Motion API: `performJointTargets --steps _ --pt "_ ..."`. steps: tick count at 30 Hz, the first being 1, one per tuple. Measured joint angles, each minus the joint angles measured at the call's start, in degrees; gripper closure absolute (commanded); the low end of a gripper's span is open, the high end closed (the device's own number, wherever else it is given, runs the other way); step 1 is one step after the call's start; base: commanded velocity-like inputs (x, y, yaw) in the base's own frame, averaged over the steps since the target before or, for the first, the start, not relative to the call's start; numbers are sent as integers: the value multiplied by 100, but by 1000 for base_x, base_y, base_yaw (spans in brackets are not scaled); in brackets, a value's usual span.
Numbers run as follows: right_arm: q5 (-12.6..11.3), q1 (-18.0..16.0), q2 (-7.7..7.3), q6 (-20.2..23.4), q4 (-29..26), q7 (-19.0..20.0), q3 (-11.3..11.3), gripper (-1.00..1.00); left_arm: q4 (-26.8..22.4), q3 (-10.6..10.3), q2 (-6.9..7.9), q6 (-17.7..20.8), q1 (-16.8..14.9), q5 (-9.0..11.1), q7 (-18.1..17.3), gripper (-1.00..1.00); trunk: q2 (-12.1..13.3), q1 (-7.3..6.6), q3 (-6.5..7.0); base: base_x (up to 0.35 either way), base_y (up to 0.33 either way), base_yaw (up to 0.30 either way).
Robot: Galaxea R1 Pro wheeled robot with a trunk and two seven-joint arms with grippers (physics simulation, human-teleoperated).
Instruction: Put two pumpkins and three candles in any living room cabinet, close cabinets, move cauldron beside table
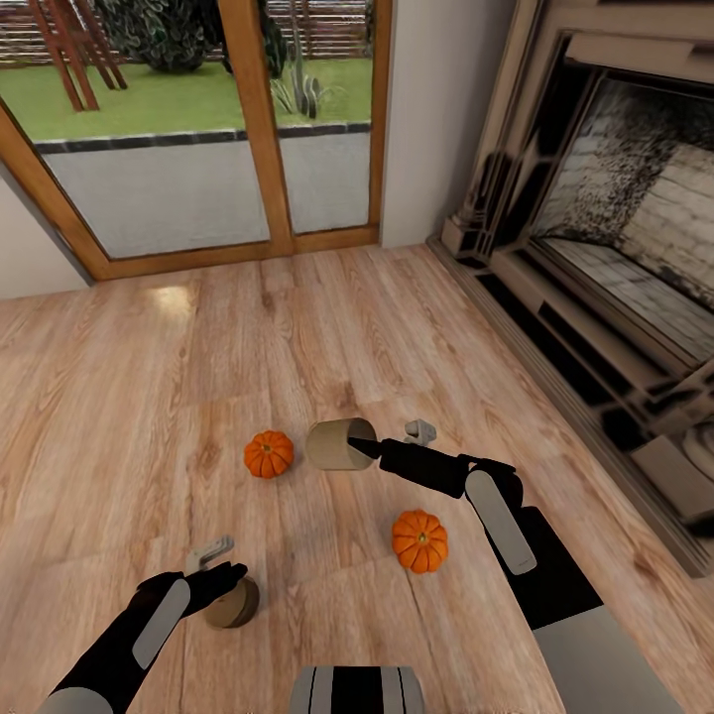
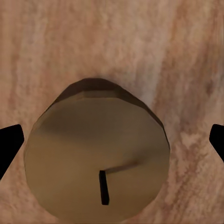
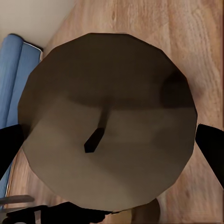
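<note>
Pumpkins point(image 1: 269, 454) apart on open floor point(image 1: 149, 416)

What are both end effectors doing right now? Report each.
Left end effector: open, fingers either side of an upright candle on the floor.
Right end effector: closed on a candle, holding it.

On the pale wood plank floor point(image 1: 327, 327) I see one small ribbed orange pumpkin point(image 1: 269, 453) just left of a tan candle held sideways in my right gripper. A second ribbed orange pumpkin point(image 1: 419, 540) sits nearer me to the right, and a squat tan candle standing upright point(image 1: 236, 605) nearer left.
</note>
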Motion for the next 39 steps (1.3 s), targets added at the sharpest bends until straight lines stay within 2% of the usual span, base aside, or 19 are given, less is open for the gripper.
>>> performJointTargets --steps 2,10,15,25,31,39 --pt "-8 0 -1 1 0 1 0 100 0 0 0 0 0 -3 1 -100 -3 5 -44 0 0 0" --pt "-18 0 1 2 -3 3 0 100 0 2 0 0 0 -4 2 -100 -3 5 -45 0 0 0" --pt "-8 0 -1 1 -4 3 4 100 0 0 0 -1 0 -5 2 -100 -9 18 -155 0 0 0" --pt "-16 0 -2 1 -4 4 4 100 0 0 0 -1 0 -4 2 -100 -10 18 -156 0 0 0" --pt "-6 0 0 1 -5 0 5 100 0 0 0 -1 0 -5 2 -100 -18 33 -288 0 0 0" --pt "-18 -1 -4 2 -7 3 6 100 0 0 0 -2 0 -5 2 -100 -18 33 -289 0 0 0"
